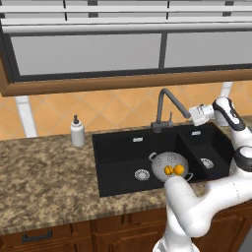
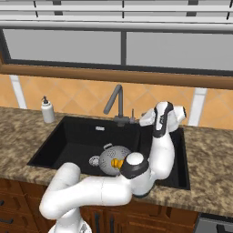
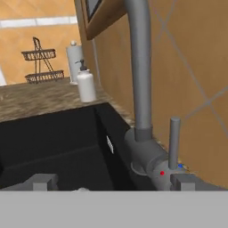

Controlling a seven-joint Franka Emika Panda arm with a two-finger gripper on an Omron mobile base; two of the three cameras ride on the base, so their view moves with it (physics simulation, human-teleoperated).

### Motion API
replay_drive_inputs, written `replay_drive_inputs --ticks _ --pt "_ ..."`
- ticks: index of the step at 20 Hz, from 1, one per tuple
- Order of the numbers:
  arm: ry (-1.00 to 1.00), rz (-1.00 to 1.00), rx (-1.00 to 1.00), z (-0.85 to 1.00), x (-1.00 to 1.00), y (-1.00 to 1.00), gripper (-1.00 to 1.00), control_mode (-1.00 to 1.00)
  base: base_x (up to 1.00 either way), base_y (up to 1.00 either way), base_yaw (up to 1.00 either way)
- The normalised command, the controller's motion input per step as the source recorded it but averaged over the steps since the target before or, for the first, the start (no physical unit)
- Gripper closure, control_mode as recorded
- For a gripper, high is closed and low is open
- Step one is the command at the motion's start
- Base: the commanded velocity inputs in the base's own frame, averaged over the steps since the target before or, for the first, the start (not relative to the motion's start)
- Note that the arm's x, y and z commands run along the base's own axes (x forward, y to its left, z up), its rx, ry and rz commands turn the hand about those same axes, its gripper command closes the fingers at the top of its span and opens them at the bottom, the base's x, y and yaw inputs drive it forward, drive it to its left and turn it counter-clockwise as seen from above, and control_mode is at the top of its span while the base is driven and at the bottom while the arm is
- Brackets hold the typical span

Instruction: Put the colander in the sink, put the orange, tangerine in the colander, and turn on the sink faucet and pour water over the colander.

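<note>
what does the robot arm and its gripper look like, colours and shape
A glossy white arm of thick rounded tubular links, with dark grey to black bands at the joints. Its white hand ends in a two-finger gripper whose small grey, blocky fingers have square tips. No cables are visible.

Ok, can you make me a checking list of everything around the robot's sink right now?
Surface: speckled brown granite counter, black double sink set into it.
Job's things: colander in the left basin with two orange fruits inside; faucet upright, no water seen.
Clutter: white soap bottle; wire rack farther along the counter.
Grippers: gripper beside the faucet's lever, jaws apart.
Cables: nothing seen.
Surroundings: orange tiled wall, window above, wooden cabinets below.
</note>
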Motion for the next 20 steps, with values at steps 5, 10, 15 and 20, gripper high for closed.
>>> replay_drive_inputs --ticks 5,10,15,20 --pt "0.00 0.01 0.01 -0.14 0.68 0.00 -1.00 -1.00 0.00 0.00 0.00" --pt "0.00 0.08 0.05 -0.10 0.62 0.00 -1.00 -1.00 0.00 0.00 0.00" --pt "0.00 0.18 0.00 -0.23 0.39 0.00 -1.00 -1.00 0.00 0.00 0.00" --pt "0.00 0.24 0.00 -0.26 0.15 0.20 -1.00 -1.00 0.00 0.00 0.00"
